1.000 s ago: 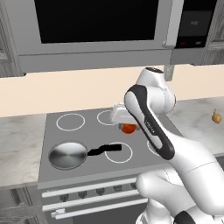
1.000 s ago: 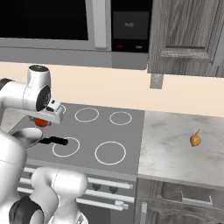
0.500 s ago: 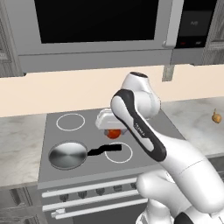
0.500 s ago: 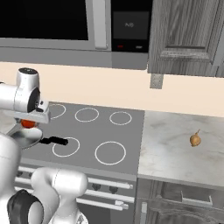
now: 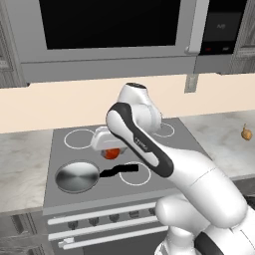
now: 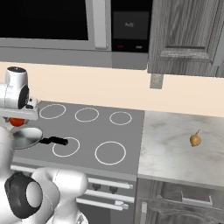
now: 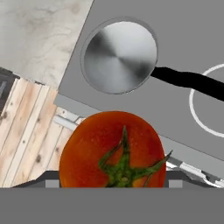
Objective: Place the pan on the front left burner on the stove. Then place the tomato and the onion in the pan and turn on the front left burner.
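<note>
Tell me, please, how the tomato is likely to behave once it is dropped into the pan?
The tomato looks round and smooth, so it will probably roll on landing. The pan is shiny with a shallow rim, so it may slide to the edge but likely stay in. A high drop might bruise it.

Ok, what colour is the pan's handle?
Black, against the grey stove; the pan shows it best in the hand view.

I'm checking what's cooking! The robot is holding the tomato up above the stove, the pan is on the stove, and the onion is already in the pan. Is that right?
Not quite. The onion isn't in the pan; the right base view shows it lying on the counter to the right of the stove. The pan is empty. The rest is right: the gripper holds the tomato above the stove.
</note>
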Tool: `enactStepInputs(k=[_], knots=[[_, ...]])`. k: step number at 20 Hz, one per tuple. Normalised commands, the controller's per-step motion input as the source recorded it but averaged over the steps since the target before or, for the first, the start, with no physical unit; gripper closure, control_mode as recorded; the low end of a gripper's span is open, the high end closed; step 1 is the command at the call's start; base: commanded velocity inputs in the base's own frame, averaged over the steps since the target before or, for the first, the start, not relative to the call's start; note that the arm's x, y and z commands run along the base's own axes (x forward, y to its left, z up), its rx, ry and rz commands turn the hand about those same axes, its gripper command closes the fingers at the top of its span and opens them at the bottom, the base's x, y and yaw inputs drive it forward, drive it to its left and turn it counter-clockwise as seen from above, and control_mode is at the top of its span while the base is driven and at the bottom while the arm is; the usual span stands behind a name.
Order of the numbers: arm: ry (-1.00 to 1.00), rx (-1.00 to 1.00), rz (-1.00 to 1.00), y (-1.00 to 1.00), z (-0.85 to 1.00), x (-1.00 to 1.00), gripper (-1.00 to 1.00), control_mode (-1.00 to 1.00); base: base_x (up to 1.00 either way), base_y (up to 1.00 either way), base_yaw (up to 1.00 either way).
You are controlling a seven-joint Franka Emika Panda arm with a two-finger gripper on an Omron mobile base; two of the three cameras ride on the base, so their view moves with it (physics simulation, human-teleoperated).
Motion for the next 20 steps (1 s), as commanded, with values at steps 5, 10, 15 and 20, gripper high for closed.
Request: enactStepInputs(k=[5,10,15,20], knots=[[0.00,-0.06,0.10,0.33,-0.10,0.33,1.00,-1.00,0.00,0.00,0.00],[0.00,-0.07,0.09,0.34,-0.27,0.43,1.00,-1.00,0.00,0.00,0.00],[0.00,-0.01,0.10,0.43,-0.31,0.56,1.00,-1.00,0.00,0.00,0.00],[0.00,0.00,0.10,0.48,-0.29,0.55,1.00,-1.00,0.00,0.00,0.00]])
